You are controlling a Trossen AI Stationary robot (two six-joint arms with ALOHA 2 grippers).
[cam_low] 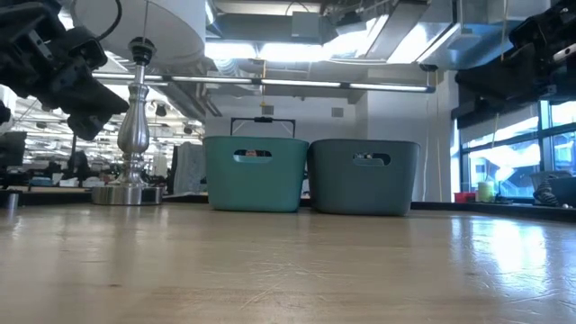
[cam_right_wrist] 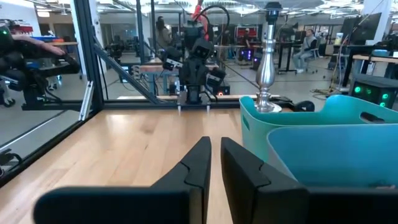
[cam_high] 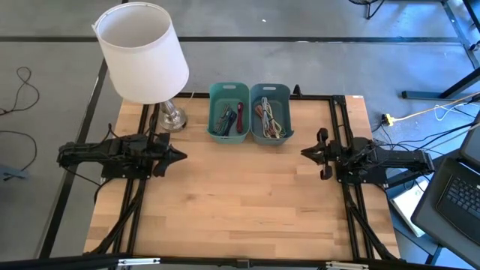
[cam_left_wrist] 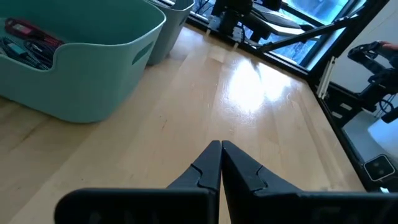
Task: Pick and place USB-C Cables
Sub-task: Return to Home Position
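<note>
The USB-C cables lie as small coloured bundles in two teal bins at the table's far middle. Dark, green and red ones are in the left bin (cam_high: 228, 112). Cream, orange and green ones are in the right bin (cam_high: 271, 114). Some also show in the left wrist view (cam_left_wrist: 26, 38). My left gripper (cam_high: 182, 156) hovers at the table's left, shut and empty, pointing right. My right gripper (cam_high: 304, 153) hovers at the table's right, fingers together with a slim gap (cam_right_wrist: 215, 146), empty, pointing left. Both are nearer than the bins.
A table lamp with a white shade (cam_high: 142, 52) and a chrome base (cam_high: 172, 117) stands at the far left, beside the left bin. Bare wooden tabletop (cam_high: 240, 195) lies between and in front of the arms. A laptop (cam_high: 457, 191) and loose wires sit off the table's right.
</note>
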